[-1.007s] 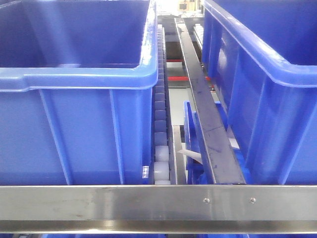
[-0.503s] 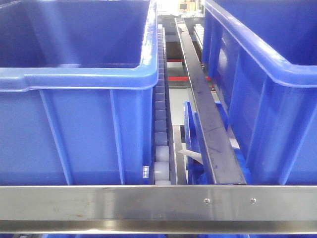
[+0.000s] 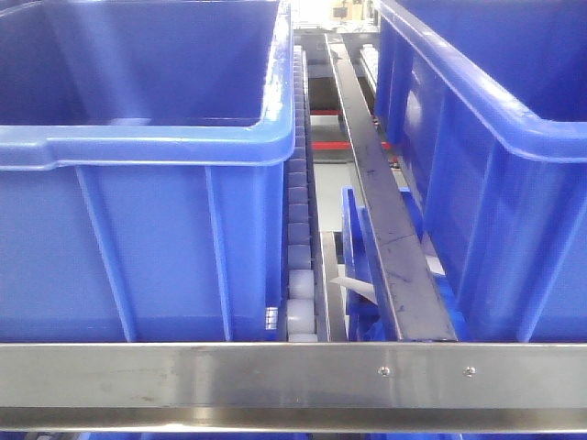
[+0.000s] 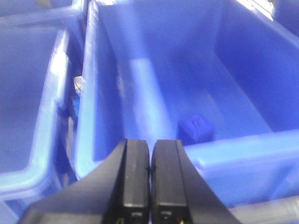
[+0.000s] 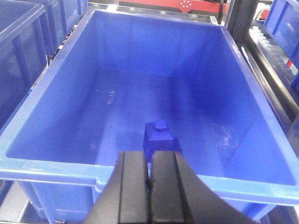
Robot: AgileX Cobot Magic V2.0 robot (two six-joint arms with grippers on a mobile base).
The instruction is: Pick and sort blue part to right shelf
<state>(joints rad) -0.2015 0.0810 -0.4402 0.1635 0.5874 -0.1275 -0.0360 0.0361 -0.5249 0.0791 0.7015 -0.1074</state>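
Observation:
The blue part [image 5: 159,136] is a small block with a square body and a small nub on top. It stands upright on the floor of a large blue bin [image 5: 56,93], close to the near wall. In the left wrist view a blurred blue block [image 4: 195,128] sits by the near wall of a bin [image 4: 233,154]; I cannot tell if it is the same one. My right gripper [image 5: 149,156] is shut and empty, above the bin's near rim, just in front of the part. My left gripper [image 4: 150,144] is shut and empty. The right shelf's front rail [image 3: 275,376] shows two screws.
In the front view two large blue bins stand on the rack, one at the left [image 3: 138,147] and one at the right [image 3: 477,119]. A white roller track [image 3: 298,229] and a dark steel divider bar [image 3: 385,211] run between them. Neither gripper shows in the front view.

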